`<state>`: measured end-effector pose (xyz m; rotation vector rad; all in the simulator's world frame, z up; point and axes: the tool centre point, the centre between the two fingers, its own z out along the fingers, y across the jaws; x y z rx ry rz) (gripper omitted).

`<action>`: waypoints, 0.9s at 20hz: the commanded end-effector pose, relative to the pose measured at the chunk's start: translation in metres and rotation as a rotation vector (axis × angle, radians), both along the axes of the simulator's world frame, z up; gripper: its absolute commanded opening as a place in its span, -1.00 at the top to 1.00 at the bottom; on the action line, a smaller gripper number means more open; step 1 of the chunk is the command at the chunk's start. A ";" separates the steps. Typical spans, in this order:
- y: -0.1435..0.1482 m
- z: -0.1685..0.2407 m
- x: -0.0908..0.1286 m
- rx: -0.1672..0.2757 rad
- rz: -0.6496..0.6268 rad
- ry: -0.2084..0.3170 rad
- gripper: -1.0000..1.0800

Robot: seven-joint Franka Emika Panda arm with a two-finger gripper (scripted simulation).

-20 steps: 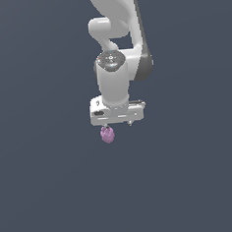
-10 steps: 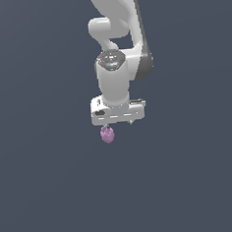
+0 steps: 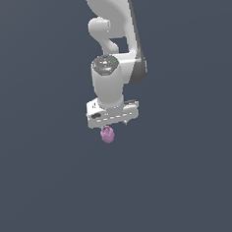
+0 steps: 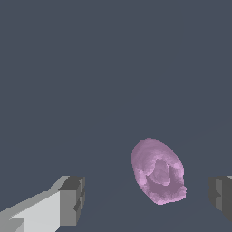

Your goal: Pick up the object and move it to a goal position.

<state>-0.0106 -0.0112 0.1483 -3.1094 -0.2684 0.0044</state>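
The object point(image 4: 158, 172) is a small lumpy pink-purple blob lying on the dark grey floor. In the wrist view it sits between my two fingers, closer to one grey pad point(image 4: 219, 197) than to the other point(image 4: 72, 199), with a gap on both sides. My gripper point(image 4: 146, 199) is open and touches nothing. In the exterior view the white hand point(image 3: 112, 114) points straight down and the object point(image 3: 107, 135) shows just under it. The fingers themselves are mostly hidden there.
The floor point(image 3: 192, 181) is a plain dark grey surface with no other objects or edges in view. The white arm point(image 3: 113, 29) rises straight up out of the exterior view's top.
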 end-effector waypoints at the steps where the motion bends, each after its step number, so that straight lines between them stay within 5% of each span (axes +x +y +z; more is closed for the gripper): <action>1: -0.008 -0.007 -0.004 -0.004 0.043 -0.002 -0.92; 18: -0.039 -0.035 -0.021 -0.020 0.231 -0.007 -0.92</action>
